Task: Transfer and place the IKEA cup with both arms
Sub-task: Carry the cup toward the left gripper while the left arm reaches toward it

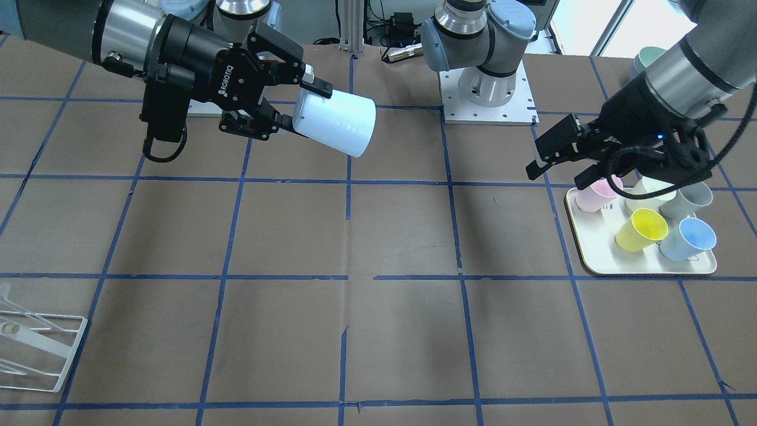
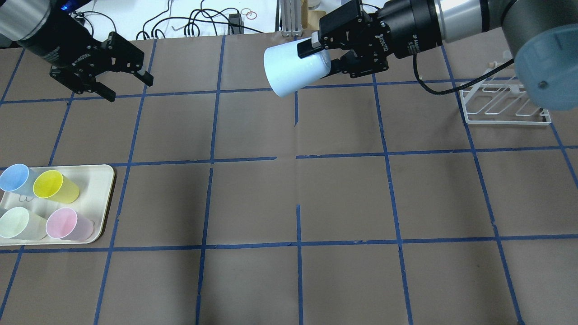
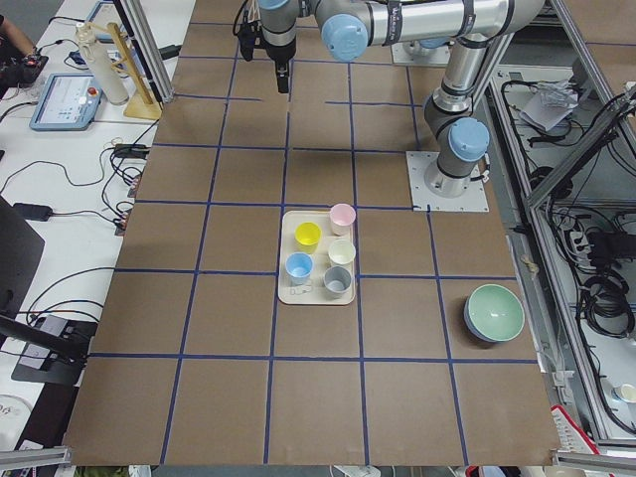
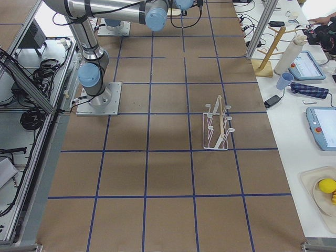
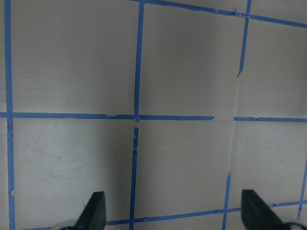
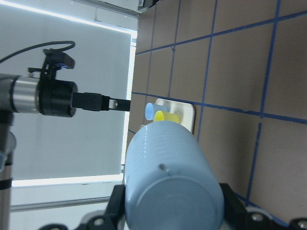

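Observation:
The pale blue IKEA cup (image 2: 293, 67) lies on its side in the air above the far middle of the table, wide end toward the robot's left. My right gripper (image 2: 320, 58) is shut on its narrow end, as the front view also shows for the cup (image 1: 337, 121) and the gripper (image 1: 304, 106). The right wrist view shows the cup (image 6: 172, 177) between the fingers. My left gripper (image 2: 128, 88) is open and empty, well apart from the cup, above the tray's far side in the front view (image 1: 556, 168). Its fingertips (image 5: 96, 213) frame bare table.
A cream tray (image 2: 101, 189) at the robot's left holds an identical blue cup (image 2: 16, 178), a yellow cup (image 2: 54, 186), a pink cup (image 2: 67, 224), a pale green cup (image 2: 18, 223) and a grey cup (image 1: 689, 200). A white wire rack (image 2: 505, 106) stands at the right. A green bowl (image 3: 494, 313) sits near the left arm's base.

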{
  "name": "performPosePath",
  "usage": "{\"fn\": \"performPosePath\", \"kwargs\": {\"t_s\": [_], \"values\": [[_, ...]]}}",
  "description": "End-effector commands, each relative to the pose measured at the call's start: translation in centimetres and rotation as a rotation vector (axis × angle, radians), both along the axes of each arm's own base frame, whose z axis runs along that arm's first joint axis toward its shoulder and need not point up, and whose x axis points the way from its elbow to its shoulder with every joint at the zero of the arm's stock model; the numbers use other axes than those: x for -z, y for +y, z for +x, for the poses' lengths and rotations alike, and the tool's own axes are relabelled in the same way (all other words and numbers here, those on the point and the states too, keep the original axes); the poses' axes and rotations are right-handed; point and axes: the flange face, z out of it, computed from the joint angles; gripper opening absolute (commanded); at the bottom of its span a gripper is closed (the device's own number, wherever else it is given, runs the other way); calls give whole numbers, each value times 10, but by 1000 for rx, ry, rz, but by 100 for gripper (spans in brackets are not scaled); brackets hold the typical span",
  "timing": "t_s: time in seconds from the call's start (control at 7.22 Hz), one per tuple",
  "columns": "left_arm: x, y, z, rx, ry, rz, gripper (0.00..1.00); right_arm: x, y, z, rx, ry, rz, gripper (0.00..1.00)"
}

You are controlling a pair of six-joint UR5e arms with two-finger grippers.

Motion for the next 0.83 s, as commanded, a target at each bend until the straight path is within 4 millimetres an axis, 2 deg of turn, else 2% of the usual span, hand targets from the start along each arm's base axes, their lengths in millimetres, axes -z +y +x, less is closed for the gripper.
{"fn": "performPosePath", "kwargs": {"t_s": [0.0,0.14,0.28,0.42,0.55,0.69], "values": [[28,13,52,-16,206,-5,100,14,5,7,47,-275,146,0],[47,18,53,-19,340,-29,100,27,7,9,57,-307,196,0],[67,20,43,-46,459,-42,100,44,4,17,89,-446,276,0],[76,24,34,-64,550,-77,100,56,4,34,69,-473,302,0],[63,24,22,-69,614,-138,100,63,5,43,53,-470,323,0],[46,26,9,-76,672,-185,100,67,5,44,52,-467,330,0]]}}
